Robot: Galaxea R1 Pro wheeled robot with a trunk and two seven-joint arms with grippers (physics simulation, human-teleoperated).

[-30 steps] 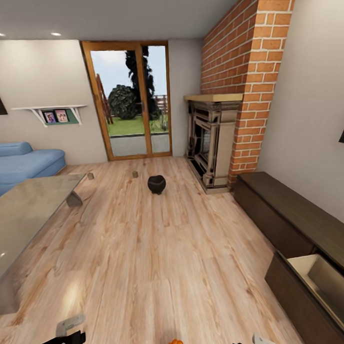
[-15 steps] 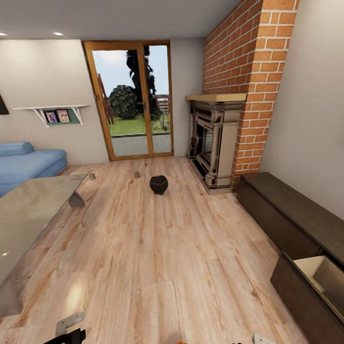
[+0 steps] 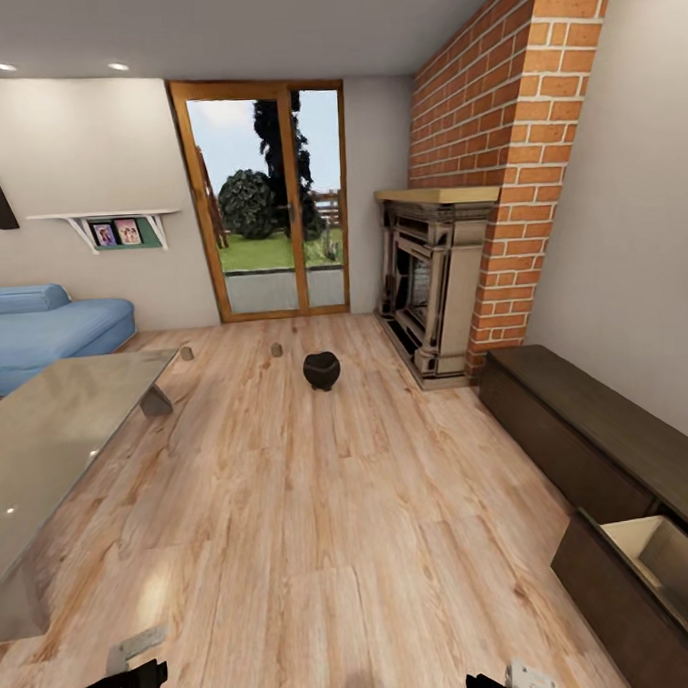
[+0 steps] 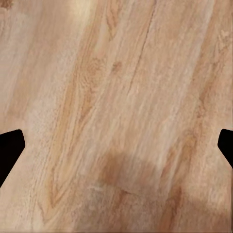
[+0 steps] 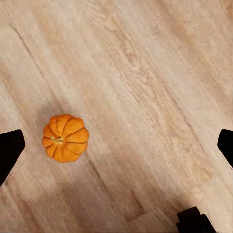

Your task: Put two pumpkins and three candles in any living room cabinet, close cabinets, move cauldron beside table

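Living-room floor, job barely begun

You have both grippers' fingers spread and empty; a pumpkin (image 5: 65, 138) lies loose below your right gripper (image 5: 116, 145), two likely candles (image 3: 276, 349) and the cauldron (image 3: 321, 370) sit far off, cabinet (image 3: 632, 532) drawer open

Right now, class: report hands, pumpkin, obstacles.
Both hands open, empty. Pumpkin on floor under right hand. Cabinet open. Nothing in the way.

I noted even, bright lighting: daylight entered through the wood-framed glass patio door (image 3: 268, 197), plus two recessed ceiling spotlights (image 3: 60, 66). The glossy grey glass-topped coffee table (image 3: 48, 437) carried a soft sheen. The small orange ribbed pumpkin (image 5: 65, 138) cast a faint diffuse shadow. Head view showed wide-angle stretching at its edges; wrist renders looked slightly soft.
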